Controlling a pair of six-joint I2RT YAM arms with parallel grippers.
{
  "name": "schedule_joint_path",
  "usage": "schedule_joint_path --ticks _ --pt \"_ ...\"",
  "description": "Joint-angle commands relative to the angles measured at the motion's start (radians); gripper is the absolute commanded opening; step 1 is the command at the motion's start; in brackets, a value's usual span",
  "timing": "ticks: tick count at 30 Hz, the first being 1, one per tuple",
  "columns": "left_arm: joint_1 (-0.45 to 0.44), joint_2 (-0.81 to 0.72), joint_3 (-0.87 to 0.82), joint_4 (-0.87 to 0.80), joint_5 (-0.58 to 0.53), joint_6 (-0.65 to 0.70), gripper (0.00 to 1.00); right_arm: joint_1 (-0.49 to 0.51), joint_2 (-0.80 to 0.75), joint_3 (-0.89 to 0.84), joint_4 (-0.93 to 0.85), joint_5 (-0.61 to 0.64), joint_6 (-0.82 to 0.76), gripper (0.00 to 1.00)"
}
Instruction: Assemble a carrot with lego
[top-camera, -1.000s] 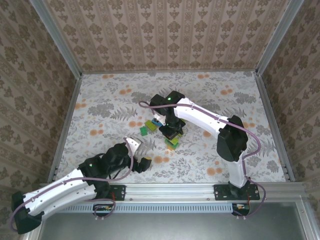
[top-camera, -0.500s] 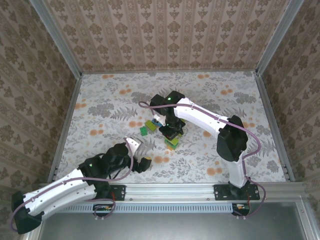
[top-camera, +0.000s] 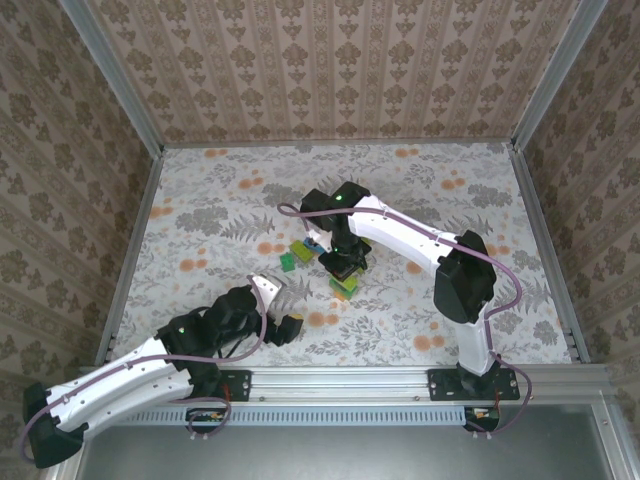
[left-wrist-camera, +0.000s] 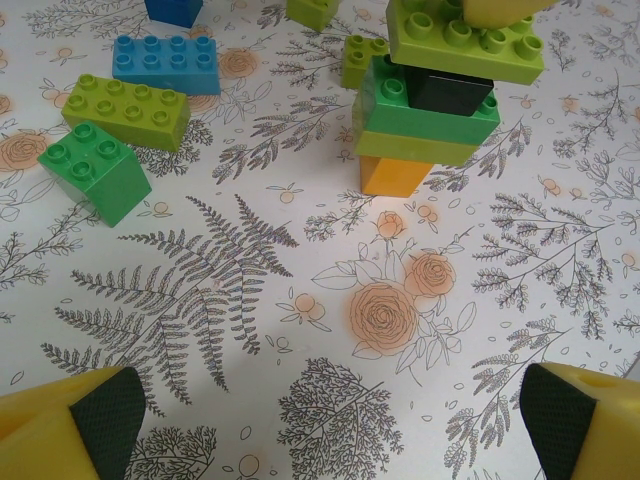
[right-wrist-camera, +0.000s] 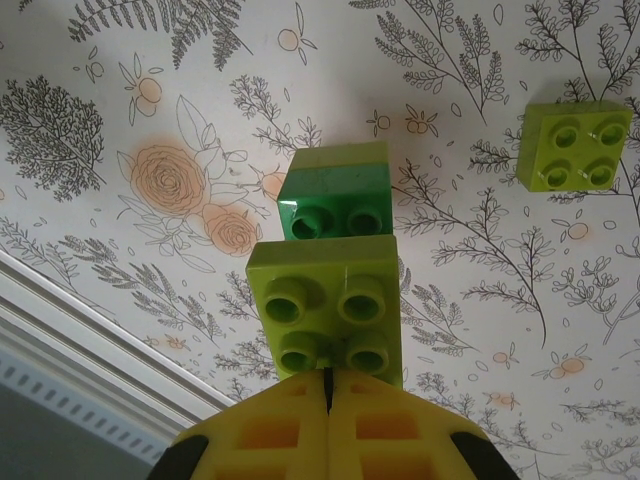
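The left gripper (left-wrist-camera: 320, 425) hangs low over the table (left-wrist-camera: 250, 330) with its jaws spread wide and nothing between them. The floral surface just ahead of it is bare, giving open room up to the carrot (left-wrist-camera: 420, 130), which stands ahead and slightly to its right. The carrot has an orange brick at the base, then lime and green layers, a black piece, and a top lime brick (left-wrist-camera: 465, 40) laid across. Loose bricks (left-wrist-camera: 125, 110) lie ahead to the left gripper's left, apart from the carrot, with a clear lane between. The right gripper (right-wrist-camera: 328, 400) has its fingers pressed together, tips against the top lime brick, not clamped around it. The table's edge rail (right-wrist-camera: 90, 340) runs to its left. A lone lime brick (right-wrist-camera: 575, 145) lies well apart to its right.
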Motion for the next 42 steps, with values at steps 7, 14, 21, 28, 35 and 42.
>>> schedule_joint_path --ticks 7,14,21,28,35,42 --pt "-0.01 -0.005 -0.005 0.007 -0.004 0.024 1.0 0.033 0.055 -0.04 -0.025 0.076 0.006 0.0" --pt "-0.01 -0.003 -0.005 0.007 -0.004 0.025 1.0 0.025 0.03 -0.044 0.041 -0.023 0.015 0.0" --pt "-0.012 -0.004 -0.004 0.006 -0.003 0.025 1.0 0.006 0.005 -0.024 0.049 -0.049 0.02 0.0" --pt "-0.012 -0.004 -0.005 0.005 -0.004 0.024 1.0 0.006 -0.025 -0.004 0.025 -0.053 0.017 0.0" --pt "-0.012 -0.005 -0.004 0.005 -0.006 0.025 1.0 0.002 -0.045 0.023 -0.011 -0.016 0.016 0.0" --pt "-0.012 -0.002 -0.003 0.005 -0.008 0.025 1.0 -0.001 -0.071 0.019 -0.026 -0.011 0.012 0.0"
